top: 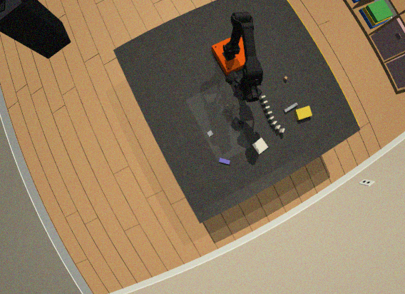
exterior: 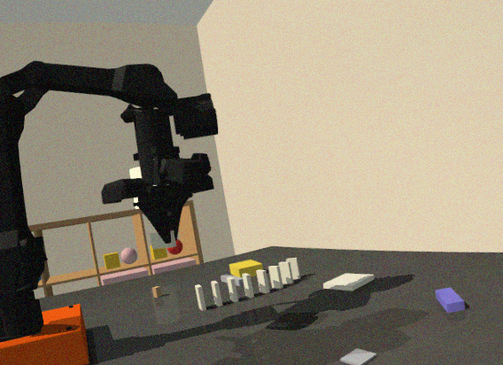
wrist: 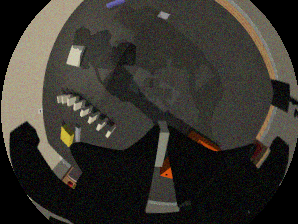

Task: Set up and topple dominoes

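A row of several white dominoes point(top: 269, 112) point(exterior: 248, 286) point(wrist: 92, 118) stands upright on the dark mat, slightly curved and about evenly spaced. My gripper point(top: 252, 95) point(exterior: 170, 241) point(wrist: 161, 128) is shut on a domino and is high above the mat, near the row's end closest to the orange base. The held domino point(exterior: 174, 238) point(wrist: 162, 150) shows pale between the fingertips; in the exterior view most of it is hidden by the fingers, and in the top view the arm hides it.
Beyond the row are a grey bar point(top: 290, 107) and a yellow block point(top: 304, 113) point(exterior: 246, 268). A white slab point(top: 260, 145) point(exterior: 347, 282) lies near the far end. A purple block point(top: 224, 161) point(exterior: 449, 299), a pale tile point(top: 209, 133) point(exterior: 358, 357) and a small orange-brown block point(top: 285, 78) point(exterior: 156, 291) also lie there.
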